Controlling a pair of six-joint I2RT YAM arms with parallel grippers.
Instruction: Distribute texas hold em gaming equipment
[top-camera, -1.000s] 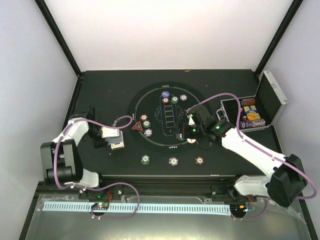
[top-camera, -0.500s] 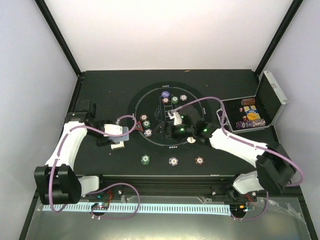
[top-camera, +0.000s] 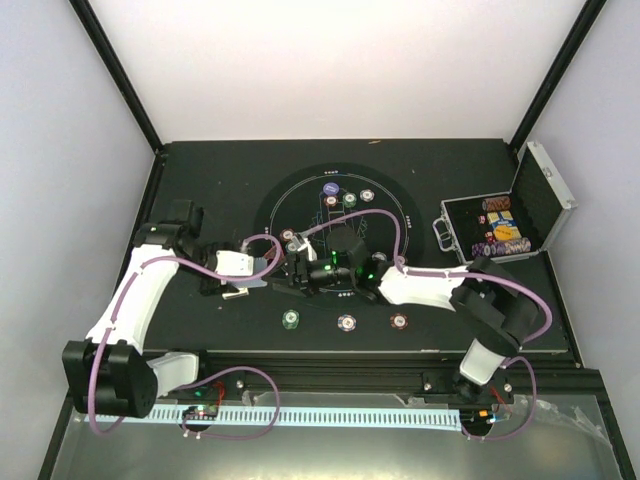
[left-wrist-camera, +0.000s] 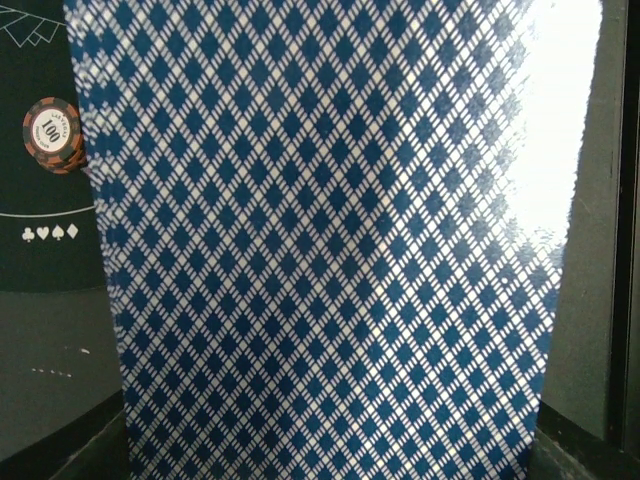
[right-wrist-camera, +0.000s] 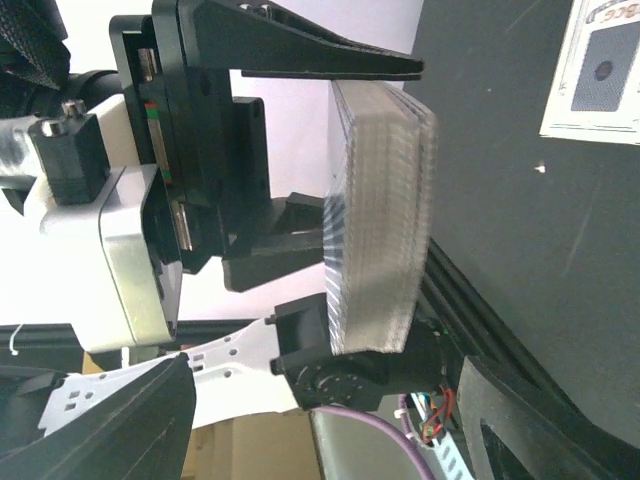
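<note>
My left gripper (top-camera: 250, 280) is shut on a thick deck of playing cards (right-wrist-camera: 380, 220), held on edge at the mat's left rim. Its black fingers (right-wrist-camera: 300, 55) clamp the deck from both sides. In the left wrist view the top card's blue diamond back (left-wrist-camera: 320, 240) fills the frame and hides the jaws. My right gripper (top-camera: 290, 272) has reached across the mat and faces the deck. It is open (right-wrist-camera: 325, 370), its fingers wide apart and short of the cards. Striped chips lie on the mat: blue (top-camera: 331, 188), green (top-camera: 350, 199), maroon (top-camera: 367, 195).
The round black mat (top-camera: 385, 205) lies mid-table. Three chips lie in a row along its near edge: green (top-camera: 290, 319), white (top-camera: 346, 322), maroon (top-camera: 399, 322). The open silver case (top-camera: 545, 190) with chips stands at the right. A maroon chip (left-wrist-camera: 52, 133) lies beside the deck.
My right arm has swung left across the mat from the case side to the deck, and its jaws have narrowed a little. The left arm carried the deck slightly right.
</note>
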